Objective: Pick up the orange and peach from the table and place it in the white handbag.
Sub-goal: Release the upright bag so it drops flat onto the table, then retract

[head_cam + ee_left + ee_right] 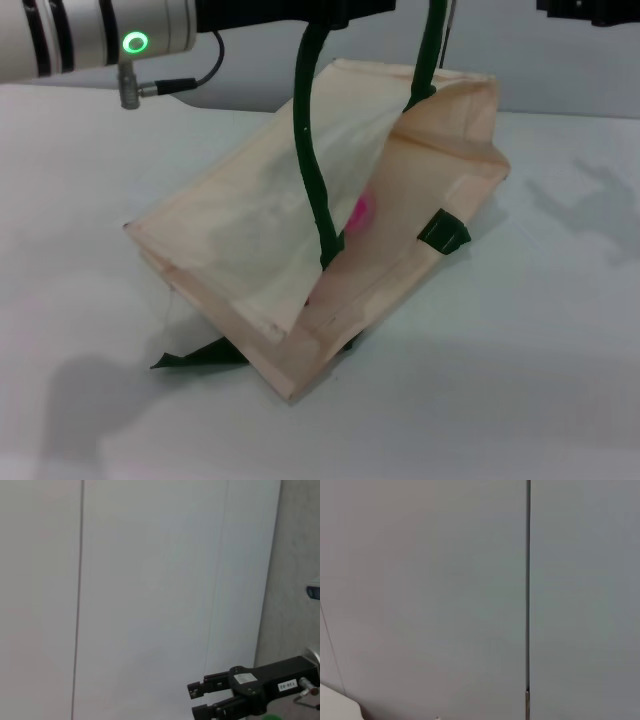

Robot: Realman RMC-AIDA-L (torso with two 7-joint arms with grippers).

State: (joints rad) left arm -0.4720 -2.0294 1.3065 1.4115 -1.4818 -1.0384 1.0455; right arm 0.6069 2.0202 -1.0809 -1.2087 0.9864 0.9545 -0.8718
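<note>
**Bag held open by one handle, fruit inside**

On the near surface [520, 400] nothing lies loose. The white handbag [260, 250] lies on the table, its upper side pulled open; a pink blush, likely the peach [360, 210], shows inside. The orange is unseen. Farther up, the left end effector [330, 10] seems to hold up one handle; its grip cannot be told. The right end effector [200, 700] stands apart. If the bag is tipped, fruit could roll out.

1. Bench [540, 380]: plain white top, matte, carrying soft grey shadows at the near left and far right.
2. Wall panels [150, 580]: pale grey-white, flat, divided by thin dark vertical seams.
3. Light: even, diffuse, with no hard glare.
</note>
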